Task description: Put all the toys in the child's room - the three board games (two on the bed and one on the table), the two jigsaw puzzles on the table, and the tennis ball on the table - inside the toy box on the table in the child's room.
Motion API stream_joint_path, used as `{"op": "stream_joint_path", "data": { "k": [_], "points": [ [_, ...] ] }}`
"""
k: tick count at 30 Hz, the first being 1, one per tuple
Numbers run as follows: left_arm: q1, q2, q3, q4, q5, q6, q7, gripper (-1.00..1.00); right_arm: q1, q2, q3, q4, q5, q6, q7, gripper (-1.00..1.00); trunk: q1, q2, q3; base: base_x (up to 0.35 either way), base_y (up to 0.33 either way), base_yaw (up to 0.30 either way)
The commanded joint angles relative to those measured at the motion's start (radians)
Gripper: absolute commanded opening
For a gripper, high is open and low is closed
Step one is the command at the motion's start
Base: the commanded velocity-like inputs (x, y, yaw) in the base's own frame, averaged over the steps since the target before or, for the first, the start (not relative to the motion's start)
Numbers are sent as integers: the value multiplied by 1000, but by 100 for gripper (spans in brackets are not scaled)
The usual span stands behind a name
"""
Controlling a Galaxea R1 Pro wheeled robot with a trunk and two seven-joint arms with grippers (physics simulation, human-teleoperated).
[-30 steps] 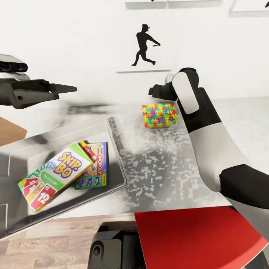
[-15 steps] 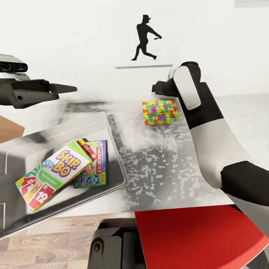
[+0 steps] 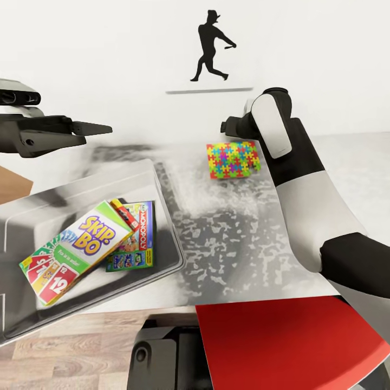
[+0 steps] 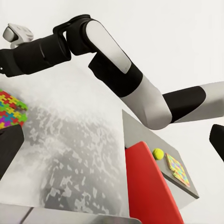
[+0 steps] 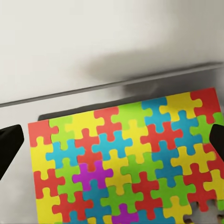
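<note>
The right claw hangs released over a jigsaw puzzle that lies flat on the light grey table, close to the white back wall; in the right wrist view its two dark fingertips stand wide apart, one off each short end of the puzzle board, and neither touches it. In the head view this claw is hidden behind the right arm's own forearm. The left claw is held in the air, well to the side of the puzzle and above the far edge of the see-through toy box, and it is released. Below it, inside the toy box, lie the Skip-Bo game and, partly under it, a Monopoly game. In the left wrist view a tennis ball and a second jigsaw puzzle rest just beside each other on the lower dark grey table section, beyond the robot's red trunk.
</note>
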Motion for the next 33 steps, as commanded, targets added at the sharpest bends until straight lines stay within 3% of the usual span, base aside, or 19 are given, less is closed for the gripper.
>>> {"op": "stream_joint_path", "data": {
  "k": [1,18,25,33],
  "points": [
    [-1,1,-2,0,3,11,-2,100,-1,0,1,0,-10,1,-11,100,1,-2,-2,0,0,0],
    [-1,1,-1,0,3,11,-2,100,-70,1,0,26,-11,2,-11,100,1,-2,-19,0,0,0],
    [-1,1,-2,0,40,11,-2,100,-76,1,2,33,-11,2,-11,100,1,-2,-26,0,0,0],
    [-1,3,-2,0,53,11,-2,100,-76,1,2,38,-11,2,-11,100,1,-2,-33,0,0,0]
  ]
}}
